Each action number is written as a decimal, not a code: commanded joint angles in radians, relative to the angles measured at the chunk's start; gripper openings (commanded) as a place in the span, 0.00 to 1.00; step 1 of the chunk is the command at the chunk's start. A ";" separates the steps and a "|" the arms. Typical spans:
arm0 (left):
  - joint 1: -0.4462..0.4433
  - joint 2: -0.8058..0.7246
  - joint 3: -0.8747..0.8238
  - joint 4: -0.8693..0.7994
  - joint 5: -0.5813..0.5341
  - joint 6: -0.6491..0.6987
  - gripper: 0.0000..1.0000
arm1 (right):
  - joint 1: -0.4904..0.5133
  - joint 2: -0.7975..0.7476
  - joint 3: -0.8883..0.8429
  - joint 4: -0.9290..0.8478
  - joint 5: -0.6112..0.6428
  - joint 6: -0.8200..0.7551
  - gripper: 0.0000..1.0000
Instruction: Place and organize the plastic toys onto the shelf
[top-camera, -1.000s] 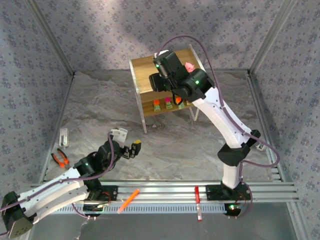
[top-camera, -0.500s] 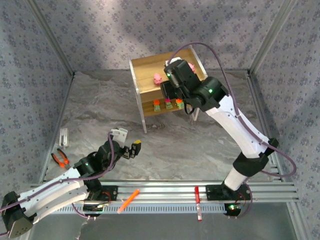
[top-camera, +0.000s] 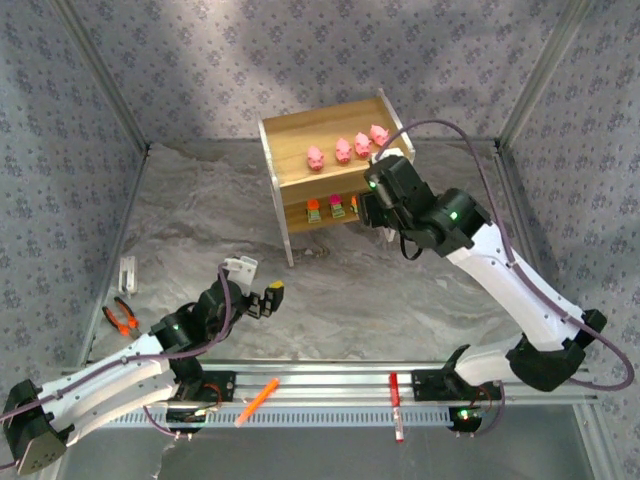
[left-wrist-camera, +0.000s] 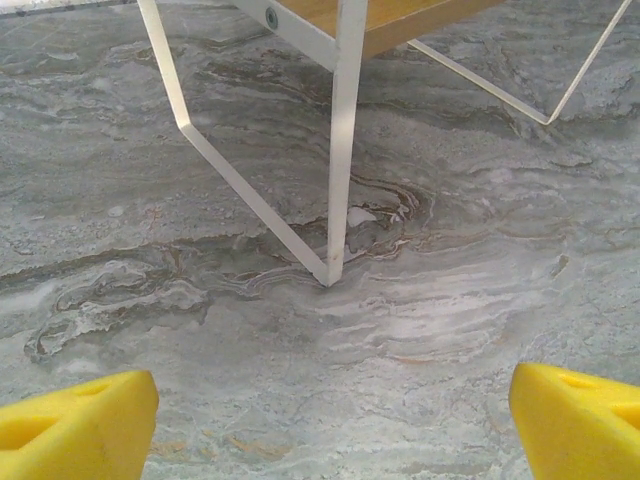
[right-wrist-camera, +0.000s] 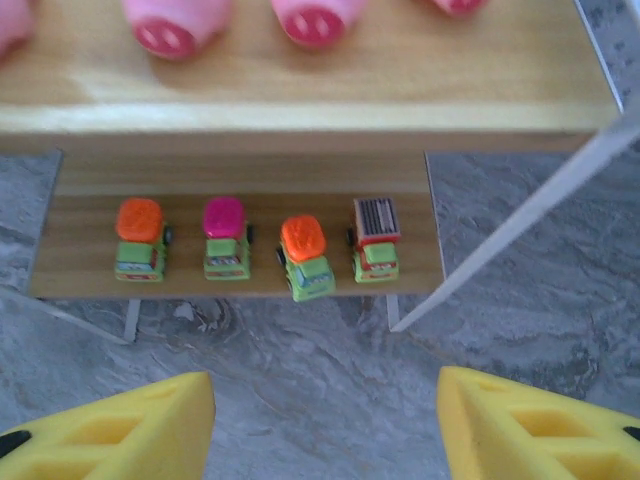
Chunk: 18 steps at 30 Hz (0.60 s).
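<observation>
- Nearest: left gripper (left-wrist-camera: 330, 428) low over table (left-wrist-camera: 470, 300). Yellow fingers well apart, nothing held. Faces leg of shelf (left-wrist-camera: 340, 130), well clear of work. Judged idle.
- Farther: right gripper (right-wrist-camera: 325, 425) just before shelf front. Fingers spread, empty.
- Lower board: four blocky toys (right-wrist-camera: 226, 240) in row, third slightly askew.
- Top board: four pink pigs (top-camera: 343, 150) in row, snouts toward arm.
- Sorted by kind, one tier each. Task judged essentially complete.

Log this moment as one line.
shelf top tier: four pink pigs in row | lower tier: four blocky toys in row | left end effector: open, empty | right end effector: open, empty
</observation>
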 joint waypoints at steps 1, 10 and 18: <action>0.007 0.006 0.007 0.024 0.009 -0.005 0.91 | -0.014 -0.055 -0.071 0.023 -0.003 0.053 0.62; 0.007 0.008 0.009 0.025 0.013 -0.008 0.95 | -0.040 -0.141 -0.259 0.059 -0.033 0.112 0.62; 0.007 0.018 0.012 0.026 0.017 -0.006 0.99 | -0.052 -0.174 -0.363 0.093 -0.058 0.143 0.67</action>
